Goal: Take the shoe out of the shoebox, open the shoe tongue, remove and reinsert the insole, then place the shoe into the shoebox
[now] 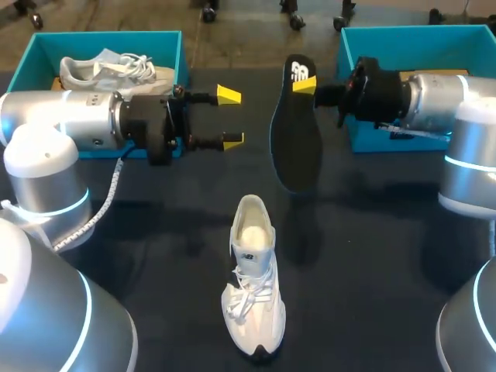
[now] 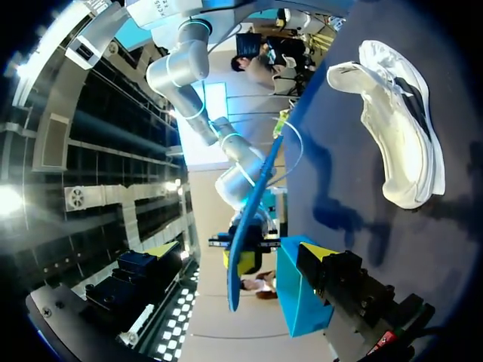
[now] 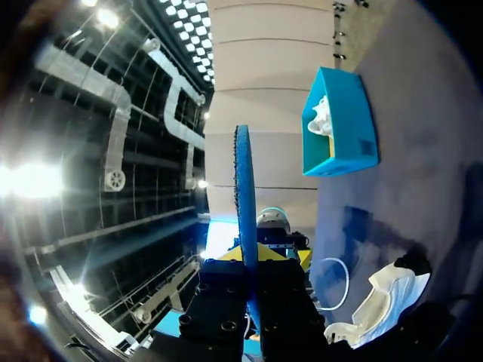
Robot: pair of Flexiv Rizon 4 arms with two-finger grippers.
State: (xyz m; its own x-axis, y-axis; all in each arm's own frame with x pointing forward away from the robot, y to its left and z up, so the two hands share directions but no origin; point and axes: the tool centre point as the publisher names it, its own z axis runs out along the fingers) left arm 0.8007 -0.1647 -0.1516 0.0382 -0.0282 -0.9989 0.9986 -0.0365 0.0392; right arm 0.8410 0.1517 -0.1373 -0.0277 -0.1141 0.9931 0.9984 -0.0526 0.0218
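A white shoe [image 1: 252, 287] lies on the dark table near the front middle, toe toward me and opening facing up. Above and behind it, a black insole [image 1: 296, 132] hangs upright in the air with my right gripper [image 1: 304, 85] shut on its upper end. In the right wrist view the insole [image 3: 243, 196] shows edge-on between the fingers of the right gripper [image 3: 253, 256]. My left gripper [image 1: 230, 118] stands open and empty just left of the insole, level with it. From the left wrist, the insole [image 2: 253, 219] is ahead of the left gripper [image 2: 241, 253] and the shoe [image 2: 396, 128] lies off to one side.
A teal shoebox [image 1: 167, 39] at the back left holds another white shoe [image 1: 108, 68]. A second teal shoebox [image 1: 411, 35] stands at the back right behind my right arm. A white cable [image 1: 108, 198] hangs from the left arm over the table.
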